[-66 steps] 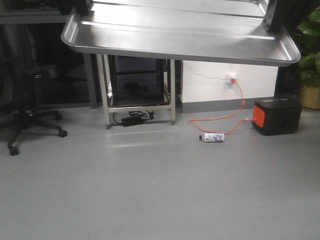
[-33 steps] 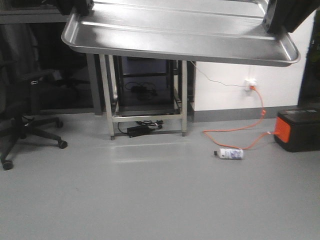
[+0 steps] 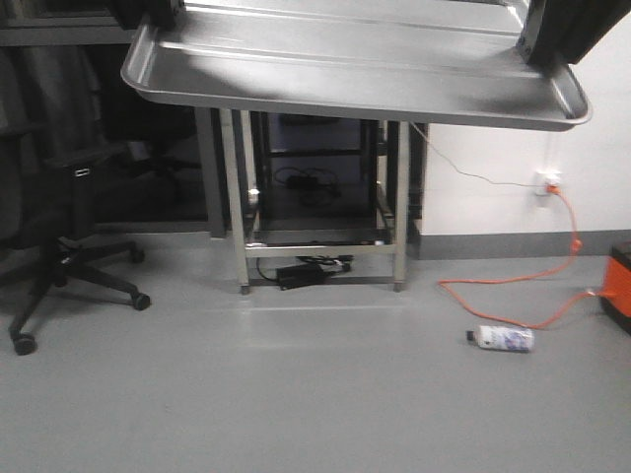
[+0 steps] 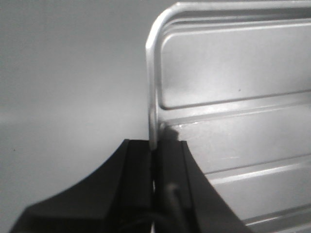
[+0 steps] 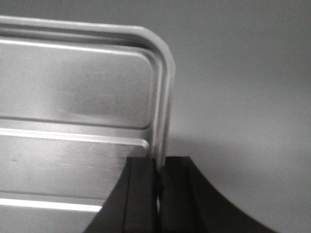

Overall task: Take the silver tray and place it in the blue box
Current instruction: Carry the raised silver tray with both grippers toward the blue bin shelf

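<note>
**Item count.** One silver tray [image 3: 355, 74], two grippers, one office chair [image 3: 69, 227], one metal-frame stand [image 3: 315, 207], one bottle [image 3: 505, 338], one orange cable [image 3: 532, 291], one black-and-orange case [image 3: 622, 286].

**Tray position.** The silver tray is carried in the air, roughly level, across the top of the front view and above the grey floor [image 3: 296, 414]. It rests on no surface.

**Gripper state.**
- The left gripper [image 4: 154, 155] is clamped on the tray's left short rim, near a rounded corner. One finger is outside the rim and one is inside, over the base.
- The right gripper [image 5: 156, 167] is clamped the same way on the tray's right short rim.
- On both grippers the jaws are closed tight against the thin rim.

**Materials and shapes.**
- The tray is shiny metal and shallow, with a raised rolled rim, rounded corners and long parallel ridges pressed into its base.
- The gripper fingers are matte black with flat faces, and they widen toward the wrist.

**Items below the tray.**
- The stand is under the tray's middle.
- The black wheeled chair is under the left end.
- The bottle lies on its side under the right end.
- The cable loops across the floor under the right end to the case.
</note>
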`<state>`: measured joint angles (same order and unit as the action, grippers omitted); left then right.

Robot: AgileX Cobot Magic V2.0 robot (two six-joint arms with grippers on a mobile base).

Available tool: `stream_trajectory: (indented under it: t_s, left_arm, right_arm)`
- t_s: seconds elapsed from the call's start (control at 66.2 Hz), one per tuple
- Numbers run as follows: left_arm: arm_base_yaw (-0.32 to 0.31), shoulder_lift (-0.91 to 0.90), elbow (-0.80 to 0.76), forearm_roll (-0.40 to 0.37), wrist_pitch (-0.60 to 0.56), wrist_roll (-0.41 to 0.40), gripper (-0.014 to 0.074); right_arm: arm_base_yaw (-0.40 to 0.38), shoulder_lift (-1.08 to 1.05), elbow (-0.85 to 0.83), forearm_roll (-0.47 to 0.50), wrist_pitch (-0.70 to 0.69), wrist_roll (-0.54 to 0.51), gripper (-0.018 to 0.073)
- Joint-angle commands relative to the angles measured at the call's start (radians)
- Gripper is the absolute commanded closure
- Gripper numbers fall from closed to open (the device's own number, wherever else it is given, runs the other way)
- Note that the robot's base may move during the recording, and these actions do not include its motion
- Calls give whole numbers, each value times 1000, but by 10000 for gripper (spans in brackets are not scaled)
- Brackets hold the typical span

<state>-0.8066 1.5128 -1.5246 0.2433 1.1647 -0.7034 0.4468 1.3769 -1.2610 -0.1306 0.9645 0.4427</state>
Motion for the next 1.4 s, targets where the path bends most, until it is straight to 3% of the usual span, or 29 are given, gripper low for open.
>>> stream_trajectory:
  t_s: [0.0,1.39]
  left_arm:
    - [0,-41,-28,40,1,8,693]
    - [0,-41,-28,40,1,8,693]
  right_arm:
    - [-4,-32,-34,-60,-30,-13,501]
    - [-4,-32,-34,-60,-30,-13,501]
